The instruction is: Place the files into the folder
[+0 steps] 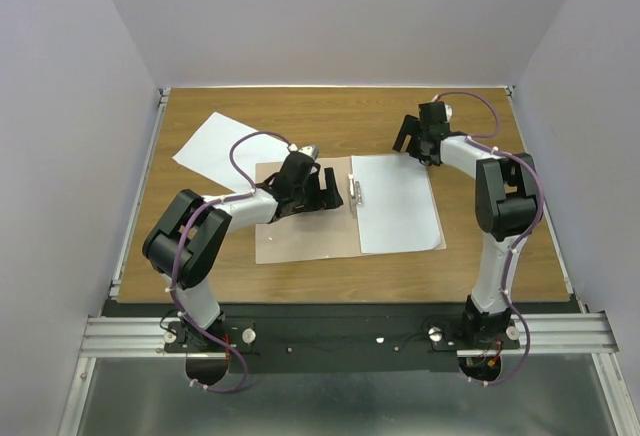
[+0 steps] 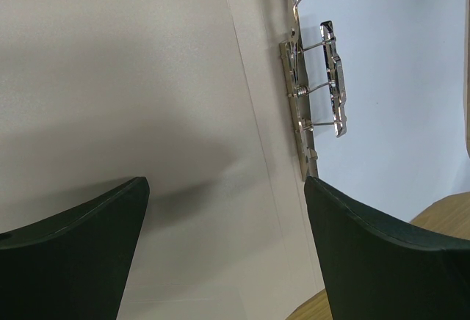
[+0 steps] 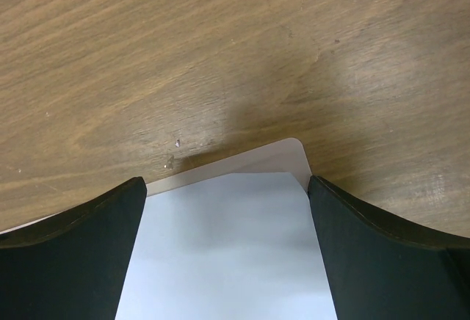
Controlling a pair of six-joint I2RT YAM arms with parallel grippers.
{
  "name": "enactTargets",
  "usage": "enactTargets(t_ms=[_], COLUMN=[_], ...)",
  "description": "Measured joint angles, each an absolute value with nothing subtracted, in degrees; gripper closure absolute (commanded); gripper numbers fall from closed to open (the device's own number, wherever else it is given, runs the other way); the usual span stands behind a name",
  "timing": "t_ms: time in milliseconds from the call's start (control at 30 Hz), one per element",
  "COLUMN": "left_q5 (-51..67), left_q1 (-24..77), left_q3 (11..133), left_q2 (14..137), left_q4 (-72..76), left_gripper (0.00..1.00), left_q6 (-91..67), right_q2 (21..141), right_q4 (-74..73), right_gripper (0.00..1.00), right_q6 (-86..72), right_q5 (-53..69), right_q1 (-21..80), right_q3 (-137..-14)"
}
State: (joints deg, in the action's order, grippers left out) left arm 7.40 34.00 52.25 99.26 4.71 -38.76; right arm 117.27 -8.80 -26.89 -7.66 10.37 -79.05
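Observation:
The tan folder point(image 1: 300, 241) lies open at the middle of the table, its metal clip point(image 1: 356, 194) along the spine. One white sheet point(image 1: 395, 206) lies flat on the folder's right half. The second white sheet point(image 1: 215, 146) lies on the table at the far left, partly under the left arm. My left gripper point(image 1: 328, 189) is open and empty over the folder's left half, just left of the clip point(image 2: 319, 92). My right gripper point(image 1: 406, 138) is open and empty at the far corner of the sheet point(image 3: 228, 261) and the folder point(image 3: 290, 155).
The wooden table point(image 1: 480, 246) is walled by pale panels at the left, right and back. Both arm bases stand on the metal rail point(image 1: 340, 334) at the near edge.

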Motion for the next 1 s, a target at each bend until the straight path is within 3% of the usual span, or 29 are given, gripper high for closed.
enactTargets(t_ms=[700, 1000], left_q5=[7.55, 7.51], left_q1=[34.00, 34.00], left_q3=[52.27, 52.82], left_q2=[99.29, 99.26], left_q4=[4.69, 3.68], left_gripper=[0.03, 0.03], left_q6=[-38.54, -38.50], right_q2=[117.14, 111.22], right_q4=[-8.40, -8.71], right_gripper=[0.00, 0.00], right_q6=[-27.46, -24.16], right_q5=[-7.40, -6.98], right_q1=[10.37, 10.35], right_q3=[-79.13, -79.37])
